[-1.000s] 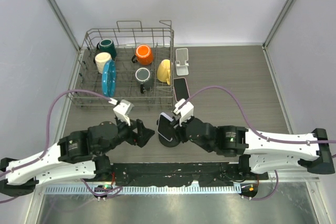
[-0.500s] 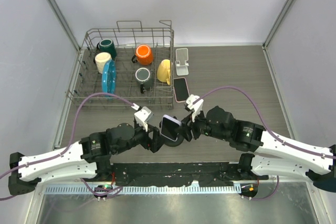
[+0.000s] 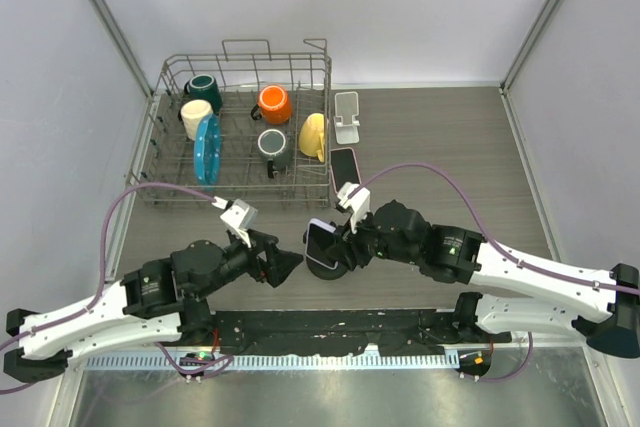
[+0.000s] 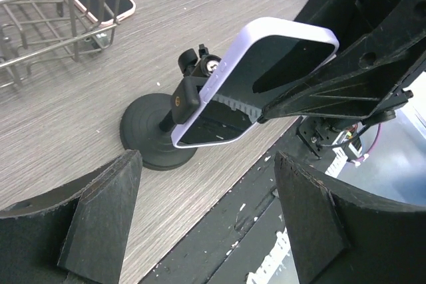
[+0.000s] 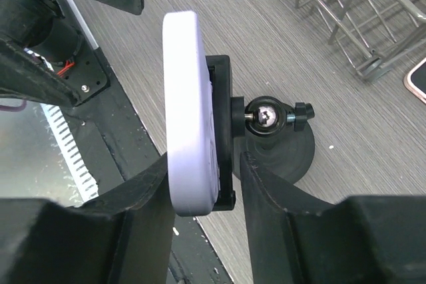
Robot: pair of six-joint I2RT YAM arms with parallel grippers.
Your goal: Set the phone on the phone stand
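Note:
A phone in a lavender case [image 5: 190, 98] sits tilted in the cradle of a black phone stand [image 5: 293, 154] with a round base and a ball joint. In the top view the phone [image 3: 320, 239] and the stand [image 3: 325, 267] are near the table's front edge. My right gripper [image 5: 204, 159] straddles the phone and cradle; one finger is close against the phone's face, and a thin gap shows between the other finger and the cradle. My left gripper [image 4: 206, 161] is wide open just left of the stand [image 4: 150, 134], holding nothing. From there the phone [image 4: 266, 64] is seen from the front.
A wire dish rack [image 3: 245, 62] with mugs and a blue plate stands at the back left. A pink phone [image 3: 345, 169] lies flat beside it, and a white stand [image 3: 347, 115] is behind that. The table's front edge [image 4: 266, 184] runs just below the black stand.
My left gripper moved in close to the stand, then drew back to the left. My right gripper stayed at the phone on the stand, turning a little.

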